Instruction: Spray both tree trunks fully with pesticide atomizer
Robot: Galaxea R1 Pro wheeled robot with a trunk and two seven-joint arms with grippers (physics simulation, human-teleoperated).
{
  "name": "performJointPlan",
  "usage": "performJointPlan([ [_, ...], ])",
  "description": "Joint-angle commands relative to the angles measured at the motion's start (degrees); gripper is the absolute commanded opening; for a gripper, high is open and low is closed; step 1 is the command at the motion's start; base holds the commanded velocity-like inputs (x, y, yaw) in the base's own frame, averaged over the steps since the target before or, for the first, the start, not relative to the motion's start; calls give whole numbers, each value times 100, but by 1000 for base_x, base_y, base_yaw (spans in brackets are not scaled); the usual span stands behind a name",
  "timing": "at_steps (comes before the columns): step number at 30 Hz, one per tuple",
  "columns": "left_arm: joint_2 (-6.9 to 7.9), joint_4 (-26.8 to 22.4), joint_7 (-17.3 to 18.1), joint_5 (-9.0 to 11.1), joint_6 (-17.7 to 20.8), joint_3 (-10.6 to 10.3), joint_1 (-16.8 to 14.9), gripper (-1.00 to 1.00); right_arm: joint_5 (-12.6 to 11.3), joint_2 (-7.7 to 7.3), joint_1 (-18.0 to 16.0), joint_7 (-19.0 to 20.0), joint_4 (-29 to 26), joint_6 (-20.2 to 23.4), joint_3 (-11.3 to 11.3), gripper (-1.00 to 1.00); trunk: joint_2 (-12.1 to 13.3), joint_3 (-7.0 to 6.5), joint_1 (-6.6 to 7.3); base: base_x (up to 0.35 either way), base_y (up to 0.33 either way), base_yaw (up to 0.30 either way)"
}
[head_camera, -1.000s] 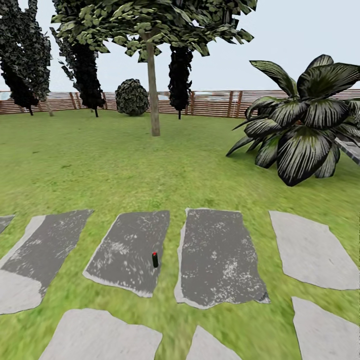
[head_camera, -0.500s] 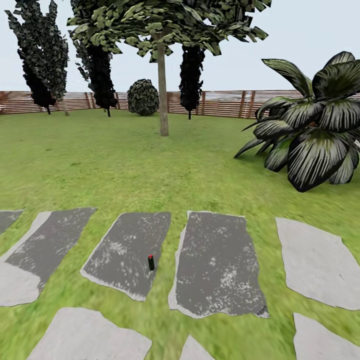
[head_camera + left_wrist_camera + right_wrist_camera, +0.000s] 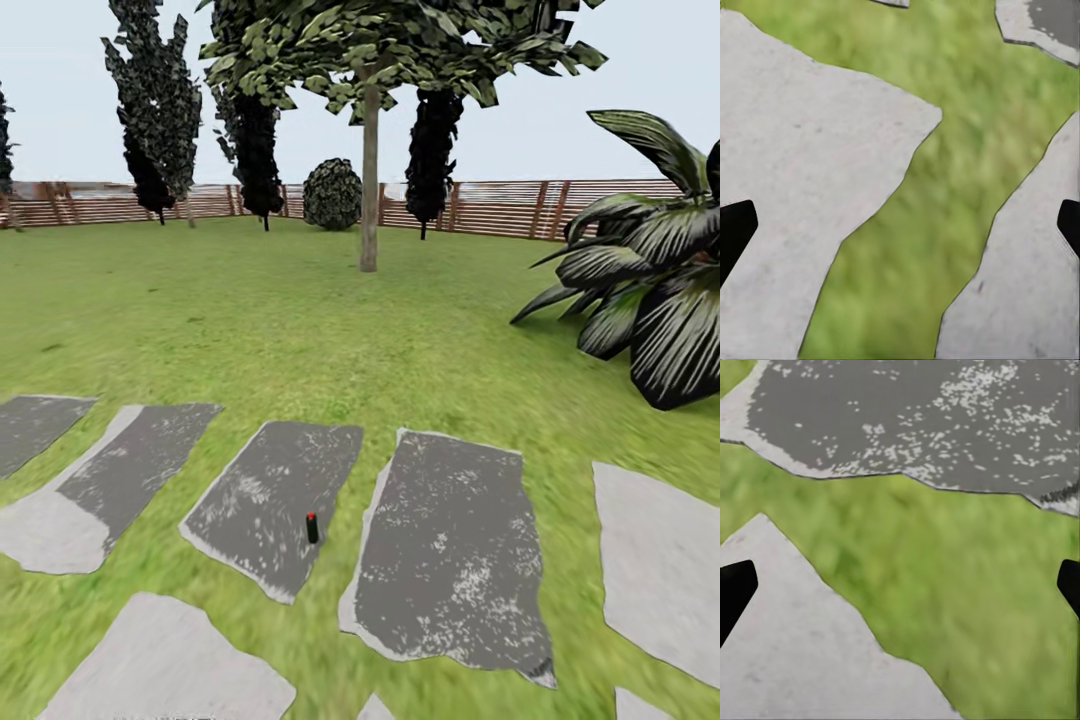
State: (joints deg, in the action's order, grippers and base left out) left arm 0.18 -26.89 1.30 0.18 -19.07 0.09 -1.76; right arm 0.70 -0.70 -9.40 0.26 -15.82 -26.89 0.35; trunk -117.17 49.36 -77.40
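- A garden lawn [image 3: 250, 330] of blurry green grass stretches away to a brown slatted wooden fence [image 3: 500, 205] under a pale sky.
- The pesticide atomizer [image 3: 312, 528], a small dark upright object with a red top, stands on a dark grey stepping stone [image 3: 270, 495], close to that stone's edge nearest the neighbouring stone [image 3: 450, 560].
- More stepping stones lie in a row across the grass, some dark, some pale grey.
- A tall tree [image 3: 370, 180] with a straight bare grey-brown trunk and blocky green foliage stands well beyond the stones, near the middle of the lawn.
- Dark cypress-like trees [image 3: 155, 110] and a round dark shrub [image 3: 332, 195] stand by the fence.
- A large plant with broad striped dark leaves [image 3: 650, 300] grows at the head view's right.
- In the left wrist view, the left gripper [image 3: 900, 229] shows dark fingertips at opposite edges, set wide apart, over pale stone and a strip of grass.
- In the right wrist view, the right gripper [image 3: 900, 589] likewise has its fingertips spread wide, holding nothing, over grass between a dark stone and a pale one.
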Motion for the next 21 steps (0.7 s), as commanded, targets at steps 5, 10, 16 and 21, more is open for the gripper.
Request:
performJointPlan([
  [5,0,0,-2,0,0,0,0,100,0,0,0,0,0,0,0,100,0,0,0,105,-267,278],
  [10,0,0,2,0,0,0,0,100,0,0,0,0,0,0,0,100,0,0,0,101,-267,278],
  [16,0,0,-3,0,0,0,0,100,0,0,0,0,0,0,0,100,0,0,0,101,-267,278],
  [21,0,0,0,0,0,0,0,100,0,0,0,0,0,0,0,100,0,0,0,101,-267,278],
])
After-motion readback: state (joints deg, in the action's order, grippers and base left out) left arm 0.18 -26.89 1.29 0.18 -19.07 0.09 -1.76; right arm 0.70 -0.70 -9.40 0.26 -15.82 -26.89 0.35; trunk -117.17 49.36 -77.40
